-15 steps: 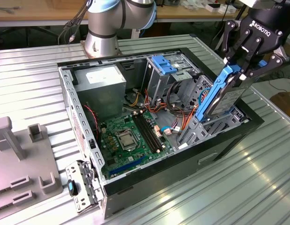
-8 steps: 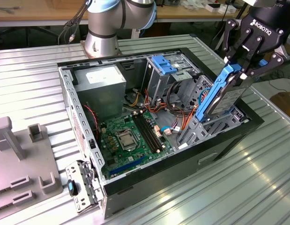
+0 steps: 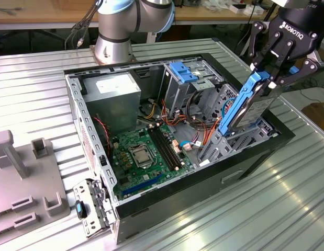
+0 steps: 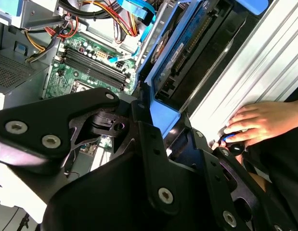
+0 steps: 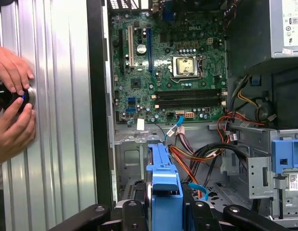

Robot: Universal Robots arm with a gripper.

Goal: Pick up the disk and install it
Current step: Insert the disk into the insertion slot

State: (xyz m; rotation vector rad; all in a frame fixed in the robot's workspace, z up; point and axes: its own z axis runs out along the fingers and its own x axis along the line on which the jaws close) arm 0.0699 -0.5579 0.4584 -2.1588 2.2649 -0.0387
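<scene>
The disk (image 3: pixel 245 107), a dark drive in a bright blue carrier frame, stands tilted over the open computer case (image 3: pixel 203 178) on the exterior view's right. Its lower end reaches down into the metal bay by the case's side wall. My gripper (image 3: pixel 266 78) is shut on the disk's upper end, with black fingers on both faces. In the second wrist view the disk (image 4: pixel 187 53) runs away from the fingers (image 4: pixel 149 130) toward the case. In the first wrist view its blue edge (image 5: pixel 163 187) sits between the finger links.
Inside the case lie a green motherboard (image 3: pixel 146 149), a grey power supply (image 3: pixel 112 91), coloured cables and a drive cage with a blue bracket (image 3: pixel 182 72). A person's hands (image 5: pixel 11 106) rest on the ribbed metal table beside the case. A grey fixture (image 3: pixel 25 172) stands at the exterior view's left.
</scene>
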